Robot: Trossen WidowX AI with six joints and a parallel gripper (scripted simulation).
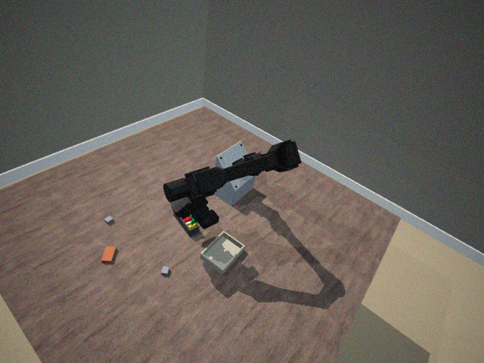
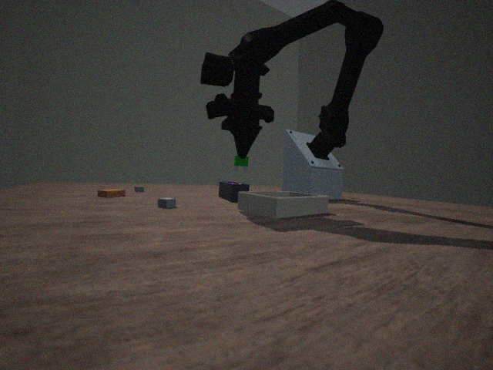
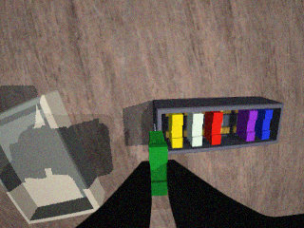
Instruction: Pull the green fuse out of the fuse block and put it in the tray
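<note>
Green fuse: I have the green fuse pinched between the two dark fingers, its top end in the grip and the rest sticking out past the fingertips. From the side it hangs in the air, clear of the block and above it.
Hand: my hand is closed on the green fuse and points straight down; nothing else touches it that I can see.
Fuse block: the dark block lies just ahead of the fingertips and off to their right in the wrist view. The fuse tip overlaps its left end in that picture, but the side view shows open space between them.
Other fuses: yellow, white, red, purple and blue stand in a row in the block, with a gap between red and purple.
Tray: the pale grey tray sits to the left of the hand in the wrist view, near the block but apart from it; from the side its wall is low and just beside the block.
Arm: the black arm reaches from a grey sloped base behind the hand.
Surface: brown wood-grain surface; farther from the hand lie an orange slab and two small grey cubes.
</note>
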